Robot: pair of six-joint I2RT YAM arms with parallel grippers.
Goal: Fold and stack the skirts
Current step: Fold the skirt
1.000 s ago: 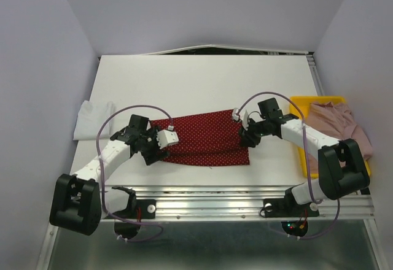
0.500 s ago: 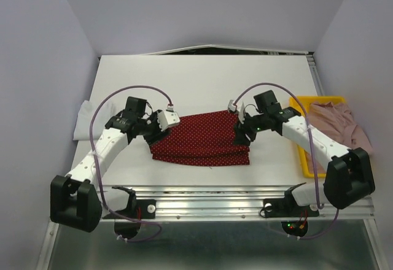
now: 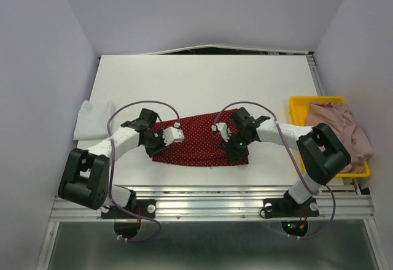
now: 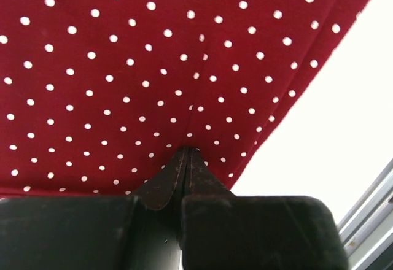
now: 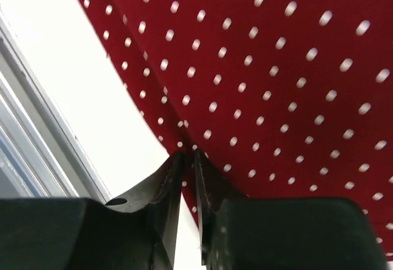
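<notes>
Dark red polka-dot skirt (image 3: 199, 138): folded flat, lower centre of the desk (image 3: 202, 80), near hem close to the front rail.
Left end effector (image 4: 186, 153): fingers pressed together, pinching a crease at the skirt's left end.
Right end effector (image 5: 186, 158): thin slit between the fingers, tips at the skirt's near edge; hold not discernible.
Pink skirt (image 3: 341, 129): heaped in the yellow tray (image 3: 299, 104), right edge, spilling over the right rim.
White cloth (image 3: 92, 118): left edge.
Bare desk across the upper frame.

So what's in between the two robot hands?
The dark red spotty skirt. In the top view it stretches from the left gripper to the right gripper, and the left one pinches its edge.
</notes>
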